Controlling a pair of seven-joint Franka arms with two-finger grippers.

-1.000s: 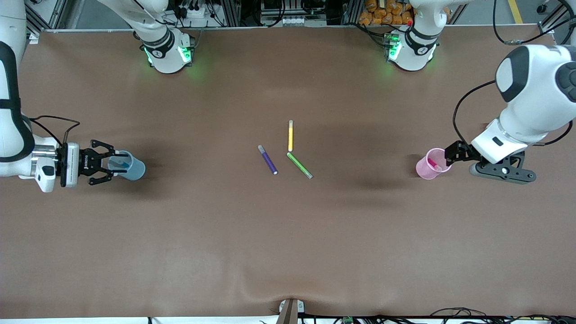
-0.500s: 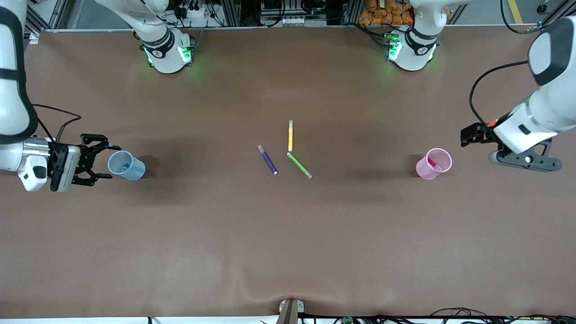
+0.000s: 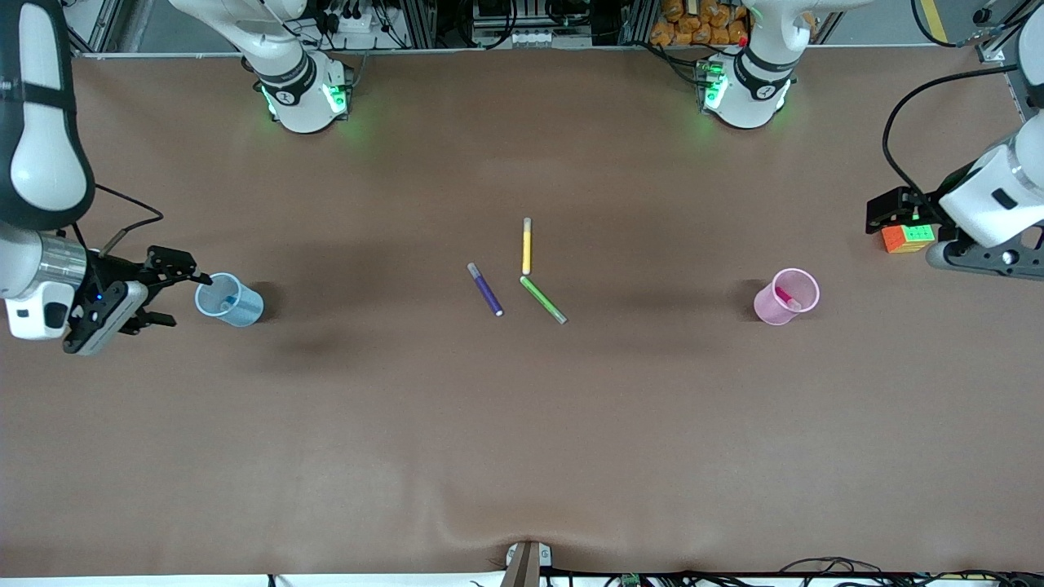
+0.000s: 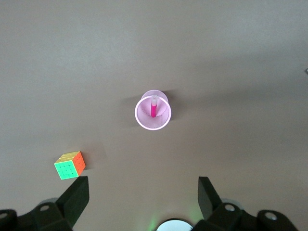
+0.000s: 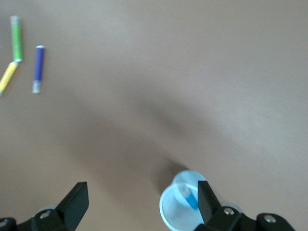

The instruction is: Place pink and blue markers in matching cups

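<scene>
The pink marker (image 3: 785, 297) stands inside the pale pink cup (image 3: 775, 306) toward the left arm's end of the table; both show in the left wrist view, marker (image 4: 153, 108) in cup (image 4: 144, 120). The blue marker (image 3: 227, 302) stands inside the light blue cup (image 3: 245, 310) toward the right arm's end; the right wrist view shows marker (image 5: 188, 197) in cup (image 5: 173, 211). My left gripper (image 3: 885, 214) is open and empty, up near the table's end. My right gripper (image 3: 175, 289) is open and empty beside the blue cup.
A dark purple pen (image 3: 485, 289), a yellow pen (image 3: 527, 245) and a green pen (image 3: 543, 299) lie at mid-table. A colourful puzzle cube (image 3: 907, 237) sits under the left gripper, also in the left wrist view (image 4: 70, 165).
Both grippers have drawn back from their cups toward the table's ends and risen. The left arm's retreat uncovered the puzzle cube. Markers stay in the cups.
</scene>
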